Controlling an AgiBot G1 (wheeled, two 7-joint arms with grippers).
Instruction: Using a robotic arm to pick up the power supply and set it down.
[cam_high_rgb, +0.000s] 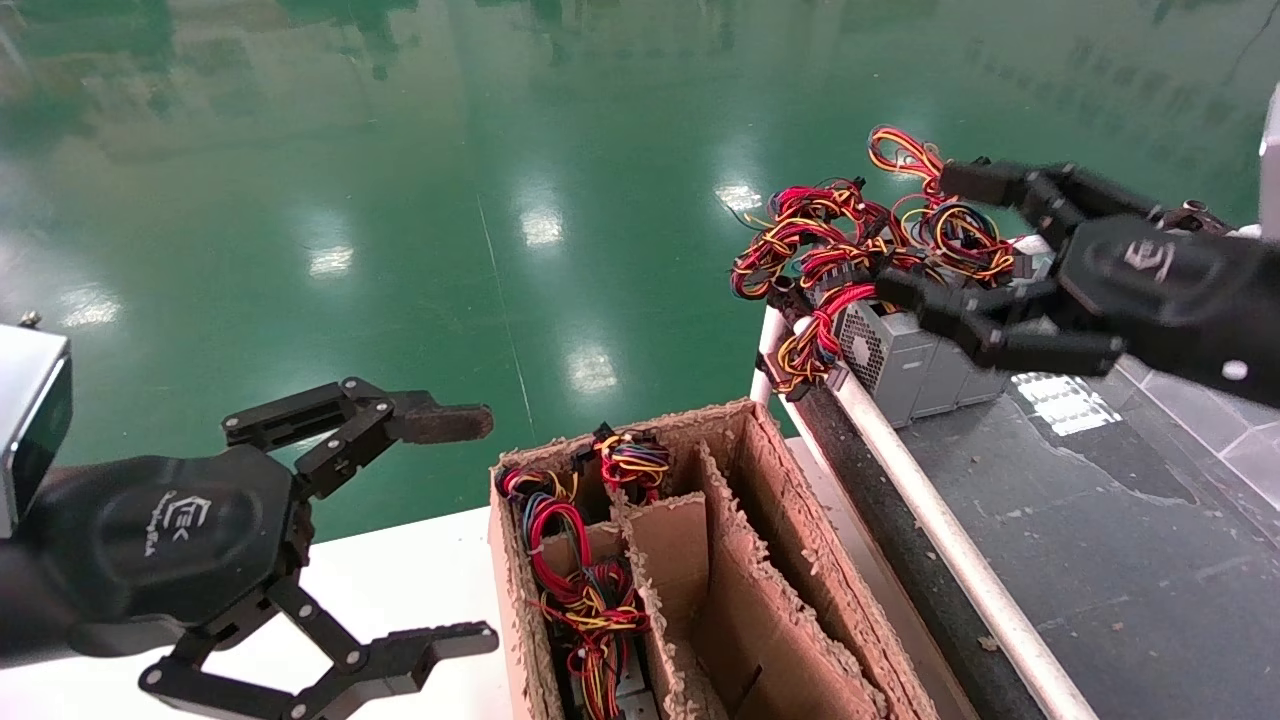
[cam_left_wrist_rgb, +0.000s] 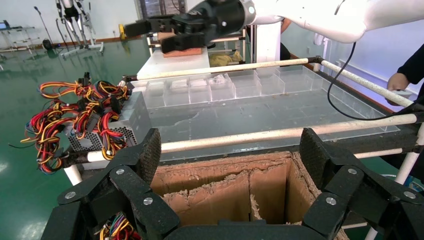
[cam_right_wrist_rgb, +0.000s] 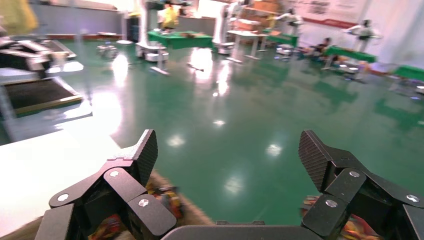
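Grey metal casing marked the power supply (cam_high_rgb: 905, 365) at the upper right of the head view, on the far corner of the dark work surface (cam_high_rgb: 1100, 540), its bundle of wires (cam_high_rgb: 850, 245) spilling toward the green floor. Our right gripper (cam_high_rgb: 925, 235) hovered wide open above that box and its wiring, holding nothing. We judged a good grasp would lower the fingers past the loose wires onto the casing's flat sides. At lower left our left gripper (cam_high_rgb: 470, 530) also hung open and empty, beside the cardboard box (cam_high_rgb: 800, 560) with dividers.

From the left wrist view, the power supply (cam_left_wrist_rgb: 131, 120) showed at left, beyond spread black fingers (cam_left_wrist_rgb: 145, 155).

From the right wrist view, we saw parted fingers (cam_right_wrist_rgb: 142, 152) over green floor, gripping nothing.
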